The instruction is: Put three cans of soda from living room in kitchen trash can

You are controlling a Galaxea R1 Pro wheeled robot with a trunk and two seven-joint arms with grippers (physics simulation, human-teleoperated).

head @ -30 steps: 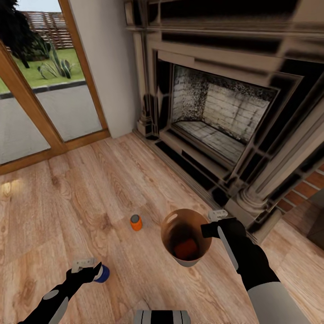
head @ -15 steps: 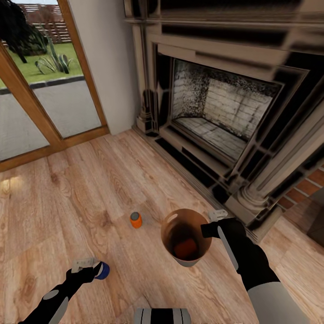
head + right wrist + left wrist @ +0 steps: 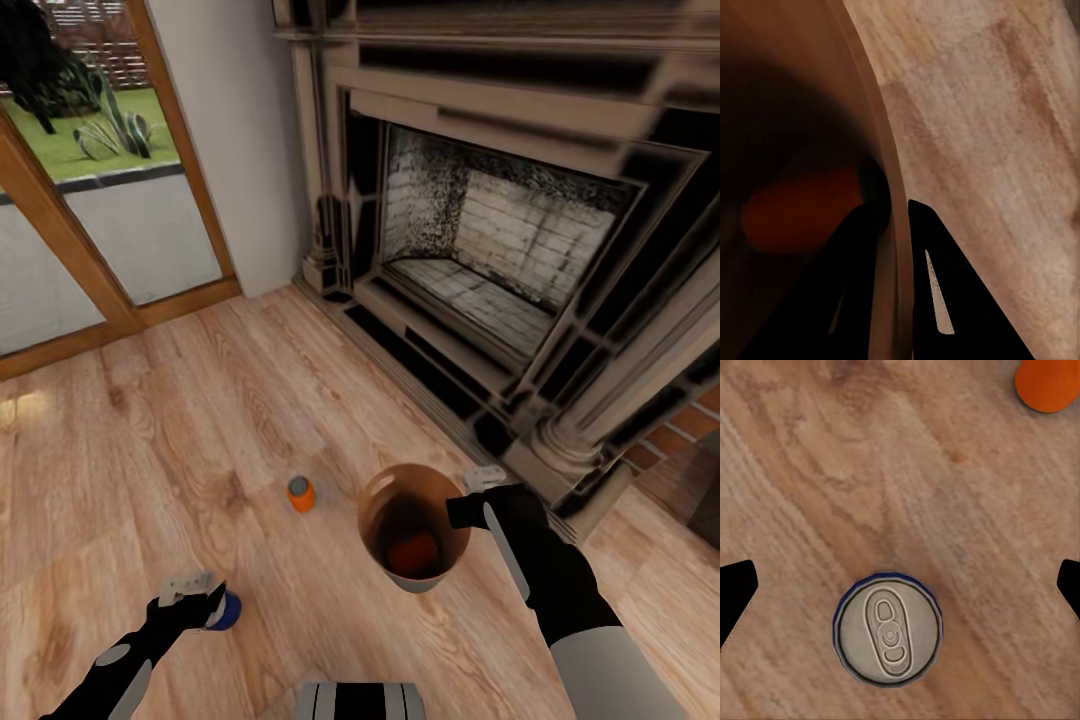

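Grainy wood floor [image 3: 150,450], glossy bin interior [image 3: 400,510]

a wood plank floor [image 3: 180,440] runs up to a large fireplace [image 3: 500,250] with a dark moulded surround and a pale brick firebox [image 3: 500,250]. red brick [image 3: 690,415] shows beside it. wood-framed glass doors [image 3: 110,240] look out on paving, grass [image 3: 70,130] and a spiky plant [image 3: 115,130].

Living room — fireplace [image 3: 480,250], wood floor [image 3: 150,450], glass doors [image 3: 100,200].
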